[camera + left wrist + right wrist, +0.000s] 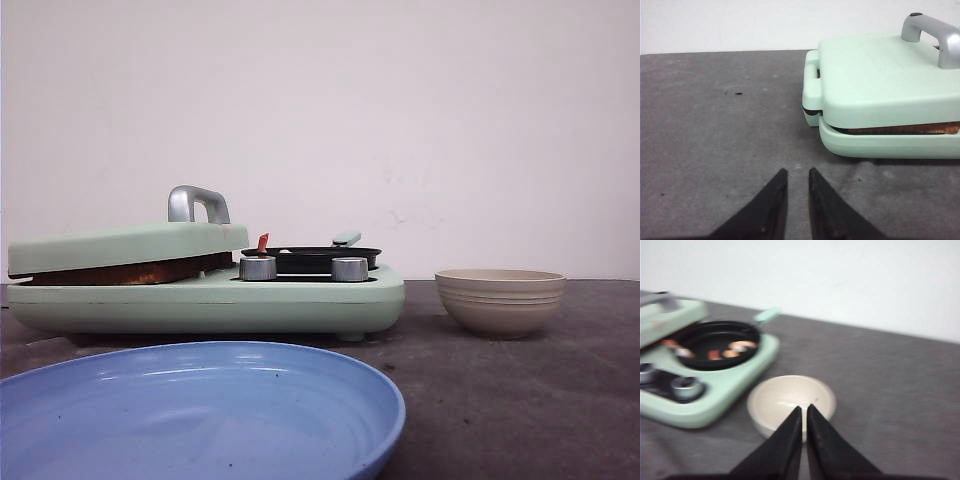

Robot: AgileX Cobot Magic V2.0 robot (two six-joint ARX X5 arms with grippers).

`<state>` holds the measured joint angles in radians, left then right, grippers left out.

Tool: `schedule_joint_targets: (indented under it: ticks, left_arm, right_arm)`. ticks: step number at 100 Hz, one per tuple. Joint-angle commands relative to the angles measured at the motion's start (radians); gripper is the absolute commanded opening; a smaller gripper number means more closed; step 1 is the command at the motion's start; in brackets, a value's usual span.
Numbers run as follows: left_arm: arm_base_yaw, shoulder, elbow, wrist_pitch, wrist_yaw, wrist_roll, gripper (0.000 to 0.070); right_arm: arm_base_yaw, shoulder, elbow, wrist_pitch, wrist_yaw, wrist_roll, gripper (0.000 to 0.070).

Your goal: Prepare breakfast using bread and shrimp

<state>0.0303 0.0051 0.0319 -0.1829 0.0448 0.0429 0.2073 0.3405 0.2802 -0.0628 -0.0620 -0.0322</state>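
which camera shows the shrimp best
The right wrist view: it looks down into the black pan, where the shrimp lie as orange-pink pieces, though blurred. The front view shows only a thin red tip above the knobs. The left wrist view shows none, just the closed lid.

Hidden, cropped and blurred parts

In the front view the bread [130, 272] shows only as a brown edge in the gap under the closed lid [125, 246], and the shrimp [263, 242] only as a thin red tip above the pan [312, 257] rim; the blue plate [200, 410] is cut by the lower and left edges. The left wrist view crops the breakfast maker [880, 100] at its right edge. The right wrist view is blurred: pieces in the pan are soft orange smears.
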Motion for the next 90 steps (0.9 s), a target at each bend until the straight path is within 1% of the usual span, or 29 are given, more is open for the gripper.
schedule_joint_targets:
  ticks: [1,12,29,31,42,54,72,84,90]
  left_arm:
    - [0.0,0.0,-0.018,-0.003,0.005,0.013,0.0]
    - [0.0,0.0,-0.018,-0.003,0.005,0.013,0.0]
    - [0.0,0.0,-0.018,-0.003,0.005,0.013,0.0]
    - [0.0,0.0,-0.018,-0.003,0.004,0.013,0.0]
    - [0.001,0.0,-0.018,-0.004,0.005,0.013,0.0]
    - [0.001,0.0,-0.018,-0.004,0.004,0.013,0.0]
    - [0.001,0.0,-0.018,-0.004,0.005,0.013,0.0]
    - [0.001,0.0,-0.018,-0.004,0.005,0.013,0.0]
    - [0.001,0.0,-0.018,-0.004,0.005,0.013,0.0]
  right_arm:
    - [-0.009,-0.031,-0.046,0.018,0.011,-0.039,0.0009]
    - [-0.025,-0.124,-0.132,0.016,0.012,-0.039,0.0009]
    - [-0.042,-0.319,-0.267,-0.004,0.037,-0.038,0.0009]
    - [-0.043,-0.344,-0.269,-0.038,0.037,-0.032,0.0009]
    - [-0.047,-0.337,-0.268,-0.128,0.041,-0.03,0.0009]
    - [-0.047,-0.337,-0.268,-0.126,0.056,-0.027,0.0009]
    - [-0.049,-0.337,-0.268,-0.126,0.055,-0.026,0.0009]
    - [-0.049,-0.337,-0.268,-0.126,0.055,0.024,0.0009]
    - [-0.051,-0.337,-0.268,-0.125,0.063,0.027,0.0009]
